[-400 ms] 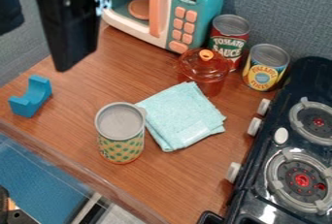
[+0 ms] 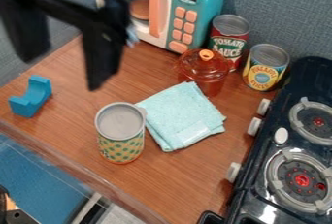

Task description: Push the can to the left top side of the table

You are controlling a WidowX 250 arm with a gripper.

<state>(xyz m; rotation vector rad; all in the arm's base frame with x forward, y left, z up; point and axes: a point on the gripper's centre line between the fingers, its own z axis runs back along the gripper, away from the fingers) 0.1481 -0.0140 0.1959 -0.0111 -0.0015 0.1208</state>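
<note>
The gripper (image 2: 60,75) has moved right and down in the view since the earlier frame, from the upper left corner toward the patterned can (image 2: 121,133); its 2 fingers stand wide apart, with nothing between them. The patterned can stands upright near the middle of the wooden table (image 2: 188,182), below and to the right of the gripper in the view; it has a flat grey top, a pale yellow side with rows of green marks, and an orange line round its base. It sits where it sat before, just beside the folded light-blue cloth (image 2: 183,116); the real difference is the arm, which now covers more of the toy microwave (image 2: 205,2). At the left lies a blue curved block (image 2: 31,97); behind the cloth stands a clear amber pot (image 2: 208,77) with an orange knob, with the red can (image 2: 228,43) and the yellow can (image 2: 264,69) close by; along the right side is a black stove (image 2: 256,182), 2 burners showing.
</note>
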